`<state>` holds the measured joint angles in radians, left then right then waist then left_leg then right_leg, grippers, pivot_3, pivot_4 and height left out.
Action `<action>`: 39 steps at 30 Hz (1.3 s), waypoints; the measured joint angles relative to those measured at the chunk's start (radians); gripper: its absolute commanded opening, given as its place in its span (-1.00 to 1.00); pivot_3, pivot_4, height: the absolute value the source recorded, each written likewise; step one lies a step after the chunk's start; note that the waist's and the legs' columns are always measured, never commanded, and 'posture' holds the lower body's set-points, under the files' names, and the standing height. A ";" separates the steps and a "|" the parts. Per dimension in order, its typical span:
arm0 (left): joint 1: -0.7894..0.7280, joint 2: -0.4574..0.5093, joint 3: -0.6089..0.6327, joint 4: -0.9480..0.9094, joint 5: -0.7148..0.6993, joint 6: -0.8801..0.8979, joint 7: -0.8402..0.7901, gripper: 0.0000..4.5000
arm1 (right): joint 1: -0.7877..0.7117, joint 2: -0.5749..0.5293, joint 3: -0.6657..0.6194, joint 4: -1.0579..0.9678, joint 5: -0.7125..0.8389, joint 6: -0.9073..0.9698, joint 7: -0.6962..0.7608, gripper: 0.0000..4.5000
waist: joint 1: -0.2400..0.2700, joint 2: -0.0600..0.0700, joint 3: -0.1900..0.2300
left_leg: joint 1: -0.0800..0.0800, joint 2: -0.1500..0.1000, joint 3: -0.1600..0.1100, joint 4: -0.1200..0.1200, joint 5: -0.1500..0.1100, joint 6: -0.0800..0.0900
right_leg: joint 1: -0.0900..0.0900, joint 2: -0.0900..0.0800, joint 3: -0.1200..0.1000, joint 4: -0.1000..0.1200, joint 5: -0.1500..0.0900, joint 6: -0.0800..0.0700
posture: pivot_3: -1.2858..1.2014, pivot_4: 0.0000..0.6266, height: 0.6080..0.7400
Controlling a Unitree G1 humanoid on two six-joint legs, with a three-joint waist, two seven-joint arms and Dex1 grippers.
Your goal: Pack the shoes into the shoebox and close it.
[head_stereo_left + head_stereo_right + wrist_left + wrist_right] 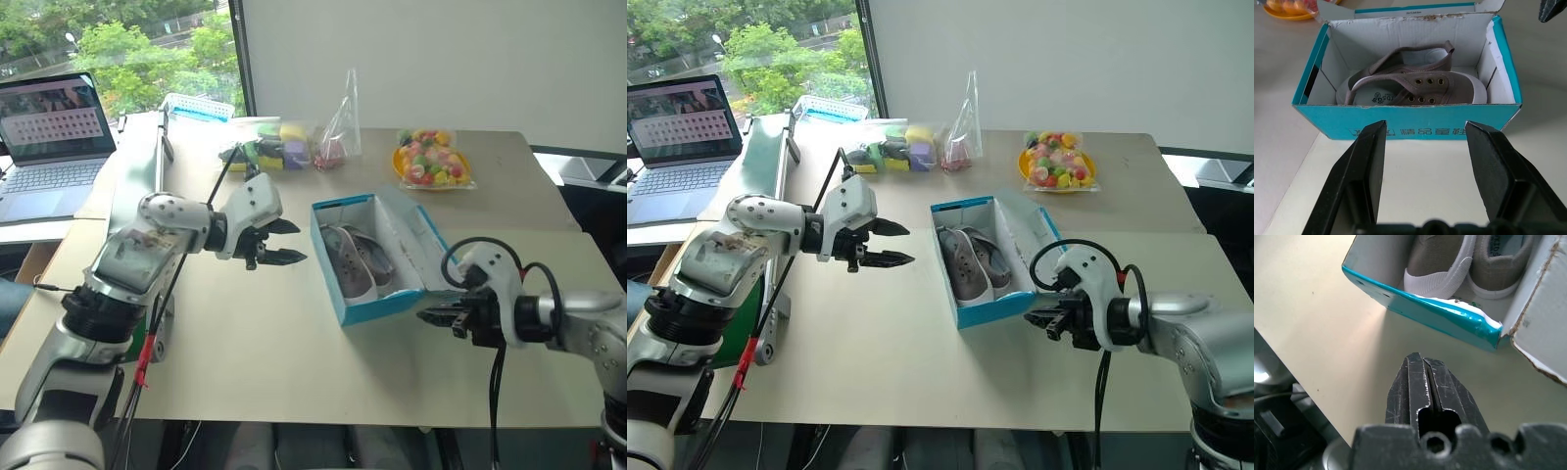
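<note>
One shoebox (377, 257), open, on the table (294, 343). Two shoes (358, 259) inside the shoebox, side by side. Beyond the shoebox: one yellow plate (431, 164) of coloured sweets, two clear bags (338, 137), one white basket (199, 107). One laptop (49, 142), well left of the shoebox. Two grippers: left gripper (284, 242), right gripper (436, 315).
</note>
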<state>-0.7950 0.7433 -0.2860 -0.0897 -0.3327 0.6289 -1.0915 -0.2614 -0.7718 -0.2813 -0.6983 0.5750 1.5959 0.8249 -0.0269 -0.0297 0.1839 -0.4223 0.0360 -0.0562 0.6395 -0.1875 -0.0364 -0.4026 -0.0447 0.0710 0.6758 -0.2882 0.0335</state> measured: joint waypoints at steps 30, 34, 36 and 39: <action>-0.108 -0.039 0.005 0.140 0.099 -0.057 -0.088 0.21 | -0.080 0.653 -0.372 1.085 0.125 -1.068 -0.314 -0.96 | -0.044 -0.008 -0.005 | 0.017 0.002 0.001 0.002 0.000 0.000 | 0.017 0.002 0.002 0.000 0.000 0.001 | 0.03 -0.52 1.00; -0.106 -0.026 0.017 0.116 0.099 -0.036 -0.077 0.21 | -0.121 0.644 -0.433 1.190 0.220 -1.101 -0.277 -0.96 | -0.042 -0.010 -0.006 | 0.017 0.002 0.001 0.002 0.000 0.000 | 0.017 0.002 0.002 0.000 0.000 0.001 | 0.03 -0.52 1.00; -0.101 -0.021 0.027 0.099 0.097 -0.024 -0.076 0.21 | -0.115 0.643 -0.434 1.196 0.235 -1.111 -0.250 -0.96 | -0.042 -0.010 -0.006 | 0.017 0.002 0.001 0.002 0.000 0.000 | 0.017 0.002 0.002 0.000 0.000 0.001 | 0.03 -0.52 1.00; -0.086 -0.004 0.031 0.066 0.095 -0.003 -0.076 0.21 | -0.085 0.642 -0.427 1.167 0.273 -1.109 -0.199 -0.96 | -0.041 -0.008 -0.005 | 0.017 0.002 0.001 0.000 0.000 0.000 | 0.016 0.002 0.002 0.000 0.000 0.001 | 0.03 -0.52 1.00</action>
<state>-0.8815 0.7390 -0.2552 -0.0233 -0.2373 0.6255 -1.1674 -0.3466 -0.1296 -0.7082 0.4685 0.8478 0.4873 0.6255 -0.0684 -0.0379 0.1788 -0.4057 0.0380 -0.0552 0.6395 -0.1879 -0.0361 -0.3868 -0.0431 0.0732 0.6761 -0.2886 0.0346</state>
